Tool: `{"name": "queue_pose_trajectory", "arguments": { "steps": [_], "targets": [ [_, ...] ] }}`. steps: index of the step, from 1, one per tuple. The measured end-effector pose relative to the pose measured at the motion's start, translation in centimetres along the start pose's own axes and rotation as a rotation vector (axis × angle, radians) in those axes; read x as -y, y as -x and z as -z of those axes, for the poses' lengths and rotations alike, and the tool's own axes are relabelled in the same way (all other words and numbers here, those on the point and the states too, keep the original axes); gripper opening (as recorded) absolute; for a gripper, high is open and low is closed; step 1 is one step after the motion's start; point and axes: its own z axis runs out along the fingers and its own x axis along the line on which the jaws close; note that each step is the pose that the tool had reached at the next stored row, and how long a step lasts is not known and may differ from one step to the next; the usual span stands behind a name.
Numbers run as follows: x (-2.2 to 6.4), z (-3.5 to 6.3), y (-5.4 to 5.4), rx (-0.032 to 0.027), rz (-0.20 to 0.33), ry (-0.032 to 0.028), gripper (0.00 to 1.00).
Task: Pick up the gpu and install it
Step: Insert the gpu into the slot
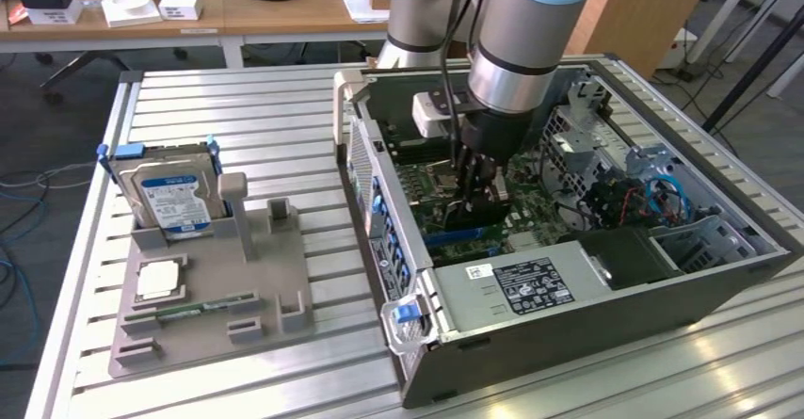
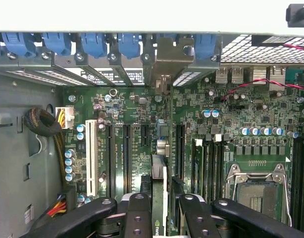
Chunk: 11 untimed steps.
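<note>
The gpu (image 2: 160, 171) is seen edge-on in the wrist view, standing upright over the green motherboard (image 2: 241, 114) inside the open computer case (image 1: 603, 278). Its silvery bracket (image 2: 164, 57) reaches the row of rear slot openings with blue clips. My gripper (image 2: 162, 208) is shut on the card, one black finger (image 2: 138, 213) on each side. In the exterior view, the gripper (image 1: 481, 198) reaches down into the case over the motherboard, with the dark card (image 1: 468, 219) below its fingers. Whether the card's edge sits fully in a slot I cannot tell.
Black expansion slots (image 2: 126, 153) and a white one (image 2: 91, 156) lie beside the card. The empty CPU socket (image 2: 258, 191) and the power supply (image 1: 515, 282) are close by. A grey fixture (image 1: 214, 297) holds the hard drive (image 1: 173, 198) and a memory stick (image 1: 201, 308).
</note>
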Motion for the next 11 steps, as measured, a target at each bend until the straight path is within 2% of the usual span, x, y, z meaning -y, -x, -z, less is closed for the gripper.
{"name": "queue_pose_trajectory", "arguments": {
  "steps": [3,6,11],
  "targets": [
    [0.01,0.0,0.0,0.0002,0.0,0.0001,0.26],
    [0.08,-0.01,-0.02,0.0031,0.0,0.0006,0.26],
    [0.1,0.0,-0.03,0.0035,0.0,0.0015,0.26]
  ]
}}
